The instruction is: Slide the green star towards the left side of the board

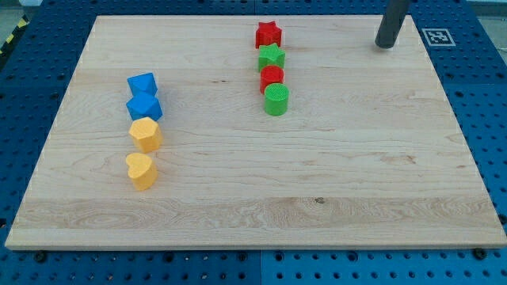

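Observation:
The green star [271,56] sits near the view's top centre, second in a column of blocks. A red star [268,34] is just above it; a red cylinder-like block [272,77] and a green cylinder [276,100] follow below it, all touching or nearly so. My tip [385,45] rests on the board at the view's top right, well to the right of the green star and apart from every block.
At the view's left stands another column: a blue cube [142,83], a blue block [144,105], a yellow hexagon [146,134] and a yellow heart [140,170]. The wooden board [317,198] lies on a blue pegboard table.

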`<act>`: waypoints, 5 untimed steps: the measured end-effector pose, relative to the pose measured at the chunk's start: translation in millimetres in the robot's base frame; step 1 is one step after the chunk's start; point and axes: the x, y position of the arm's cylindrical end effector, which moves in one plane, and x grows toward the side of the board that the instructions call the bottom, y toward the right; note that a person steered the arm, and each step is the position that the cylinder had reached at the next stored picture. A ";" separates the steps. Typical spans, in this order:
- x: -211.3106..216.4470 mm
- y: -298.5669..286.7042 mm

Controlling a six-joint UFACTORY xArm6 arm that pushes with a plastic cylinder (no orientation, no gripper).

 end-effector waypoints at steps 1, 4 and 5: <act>0.0 0.0; -0.3 4.3; -0.3 4.4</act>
